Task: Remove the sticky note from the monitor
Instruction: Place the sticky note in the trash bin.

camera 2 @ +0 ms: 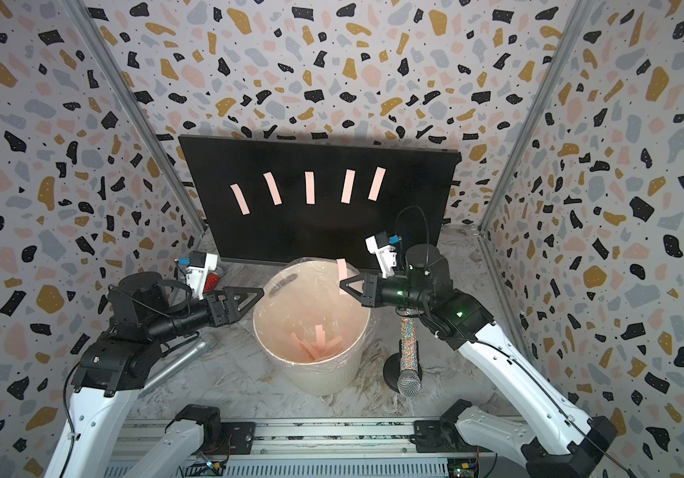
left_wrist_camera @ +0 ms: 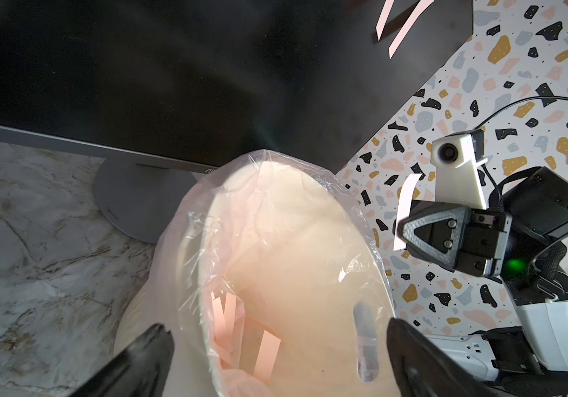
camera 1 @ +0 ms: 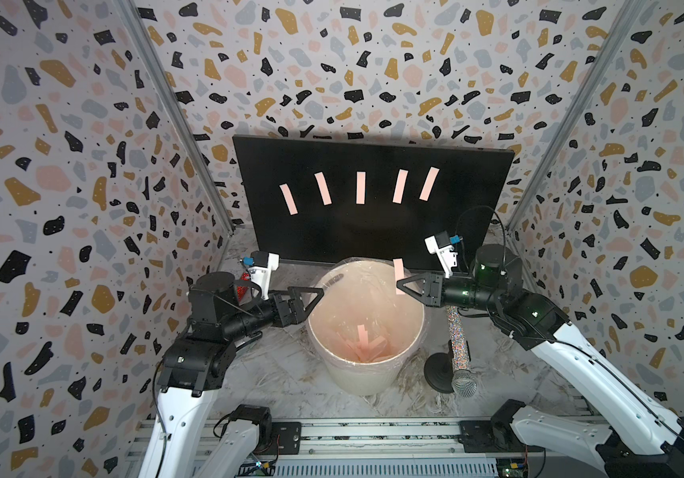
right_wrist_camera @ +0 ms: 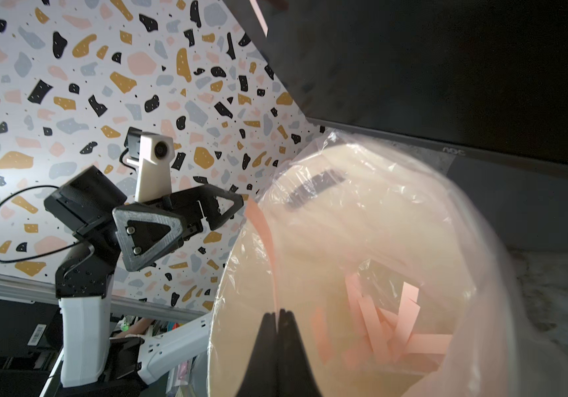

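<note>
The black monitor (camera 1: pixel 373 231) stands at the back with several pink sticky notes on its screen, such as the middle one (camera 1: pixel 360 187). My right gripper (camera 1: pixel 399 285) is shut on the lower part of one pink sticky note (camera 1: pixel 398 268), holding it upright above the far right rim of the white bucket (camera 1: pixel 356 374). In the right wrist view the strip (right_wrist_camera: pixel 264 233) rises from between the closed fingertips of the right gripper (right_wrist_camera: pixel 278 312). My left gripper (camera 1: pixel 318 294) stands open and empty at the bucket's left rim, and in its wrist view the left gripper (left_wrist_camera: pixel 277 326) straddles the lined rim.
The bucket has a clear plastic liner and holds several pink notes (camera 1: pixel 367 345). A glittery microphone (camera 1: pixel 458 351) on a black stand is right of the bucket. A silver microphone (camera 2: pixel 183 360) lies under the left arm. The monitor's grey round foot (left_wrist_camera: pixel 131 199) sits behind the bucket.
</note>
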`<move>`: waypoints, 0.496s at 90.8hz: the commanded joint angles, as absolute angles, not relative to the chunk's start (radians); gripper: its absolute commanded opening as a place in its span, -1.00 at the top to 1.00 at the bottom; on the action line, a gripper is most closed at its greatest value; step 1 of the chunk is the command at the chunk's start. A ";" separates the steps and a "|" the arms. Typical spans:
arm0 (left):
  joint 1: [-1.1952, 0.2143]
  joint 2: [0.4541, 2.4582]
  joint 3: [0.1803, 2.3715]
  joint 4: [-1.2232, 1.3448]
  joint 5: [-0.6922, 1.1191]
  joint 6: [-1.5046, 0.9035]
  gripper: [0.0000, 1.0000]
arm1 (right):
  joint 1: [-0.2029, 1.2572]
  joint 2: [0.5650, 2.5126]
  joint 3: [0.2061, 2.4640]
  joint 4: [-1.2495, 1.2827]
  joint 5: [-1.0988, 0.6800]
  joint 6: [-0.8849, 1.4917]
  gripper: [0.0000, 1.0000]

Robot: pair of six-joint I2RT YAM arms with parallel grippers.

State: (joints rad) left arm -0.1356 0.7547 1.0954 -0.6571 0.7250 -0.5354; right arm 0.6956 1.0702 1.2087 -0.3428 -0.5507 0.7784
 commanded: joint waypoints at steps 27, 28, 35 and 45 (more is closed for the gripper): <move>-0.147 0.748 1.095 -0.657 0.745 -0.515 -0.99 | 0.906 1.169 1.307 -0.516 -0.365 0.666 1.00; -0.147 0.748 1.095 -0.657 0.745 -0.515 -0.99 | 0.911 1.172 1.311 -0.522 -0.361 0.661 1.00; -0.150 0.748 1.095 -0.661 0.746 -0.515 -0.99 | 0.941 1.194 1.335 -0.563 -0.322 0.636 1.00; -0.153 0.751 1.094 -0.676 0.735 -0.509 -0.99 | 0.972 1.224 1.371 -0.628 -0.264 0.607 1.00</move>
